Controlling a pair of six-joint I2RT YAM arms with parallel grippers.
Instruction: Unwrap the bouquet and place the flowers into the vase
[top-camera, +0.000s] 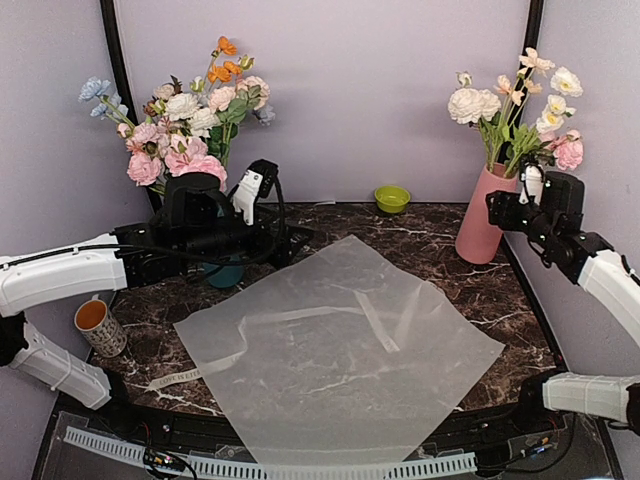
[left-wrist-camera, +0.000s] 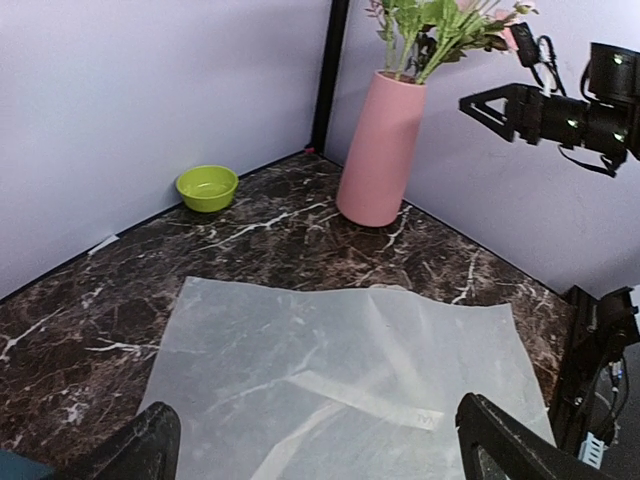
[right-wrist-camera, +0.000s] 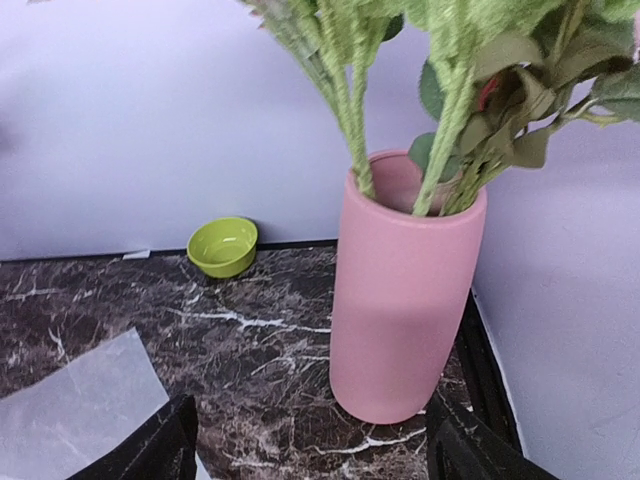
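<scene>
The flowers, white, cream and pink, stand in the tall pink vase at the back right of the table. Their green stems go into the vase's mouth. My right gripper hangs open just right of the vase's upper part, holding nothing; in its wrist view the gripper has the vase's foot between its wide jaws. The bouquet's cream wrapping paper lies spread flat mid-table, empty. My left gripper stays open above the back left, and in its own view the gripper looks across the paper.
A big pink, white, orange and blue arrangement in a teal vase stands back left behind my left arm. A green bowl sits by the back wall. A patterned cup and a loose cream ribbon lie front left.
</scene>
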